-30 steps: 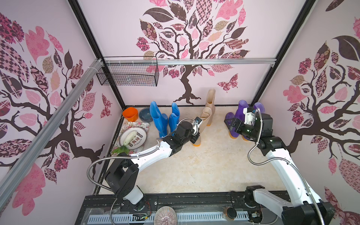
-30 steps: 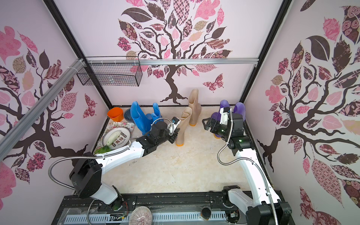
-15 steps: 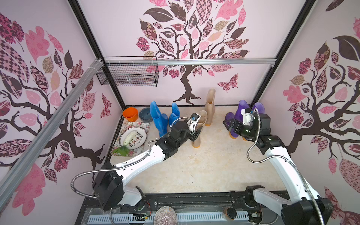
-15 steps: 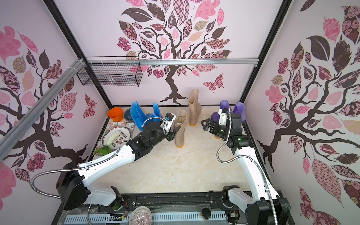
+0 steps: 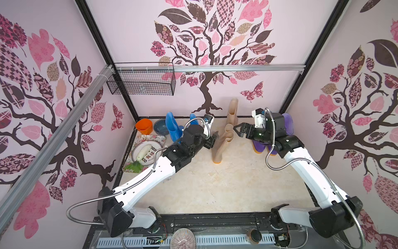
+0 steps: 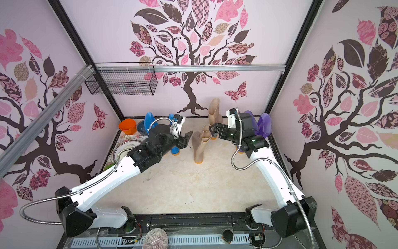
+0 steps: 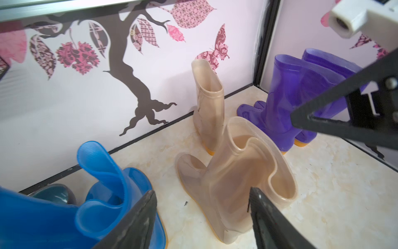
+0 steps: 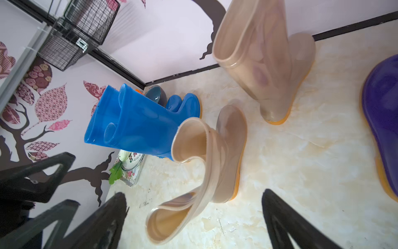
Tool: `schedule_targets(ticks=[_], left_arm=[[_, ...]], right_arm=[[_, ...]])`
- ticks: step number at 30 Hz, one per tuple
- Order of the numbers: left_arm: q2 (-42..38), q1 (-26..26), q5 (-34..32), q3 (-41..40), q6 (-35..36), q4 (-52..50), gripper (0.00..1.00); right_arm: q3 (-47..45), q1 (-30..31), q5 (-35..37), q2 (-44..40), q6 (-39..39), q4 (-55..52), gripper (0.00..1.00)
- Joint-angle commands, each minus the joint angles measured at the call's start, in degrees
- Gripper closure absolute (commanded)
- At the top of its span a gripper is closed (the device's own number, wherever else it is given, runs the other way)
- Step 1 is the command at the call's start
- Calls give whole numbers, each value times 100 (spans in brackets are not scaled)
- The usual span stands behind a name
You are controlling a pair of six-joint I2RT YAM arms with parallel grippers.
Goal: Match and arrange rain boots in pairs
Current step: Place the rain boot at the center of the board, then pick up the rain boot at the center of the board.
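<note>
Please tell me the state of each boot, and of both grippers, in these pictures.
Near beige boot: standing, shaft top buckled inward.
Far beige boot: standing upright by the back wall.
Blue boots: standing together, one shaft top folded.
Purple boots: standing upright side by side.
Left gripper: open, holding nothing.
Right gripper: open, holding nothing.

Glossy rubber here: beige boots (image 7: 228, 183) translucent, blue boots (image 7: 103, 170) shining; the wire basket (image 5: 142, 85) is matt black metal.
</note>
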Motion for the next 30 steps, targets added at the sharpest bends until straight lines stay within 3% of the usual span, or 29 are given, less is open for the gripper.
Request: schedule_targets(ticks=[1, 13, 23, 30], left_arm=[[-171, 109, -142, 367, -236, -549, 30], [-219, 118, -120, 434, -123, -968, 29], [-214, 181, -296, 604, 200, -1144, 29], [-148, 237, -325, 631, 386, -1115, 29]], right_arm=[[407, 233, 654, 416, -143, -462, 0], [568, 390, 599, 763, -193, -429, 0], [1402, 722, 1138, 1612, -380, -1072, 0], [1789, 940, 1147, 1875, -577, -1241, 15]])
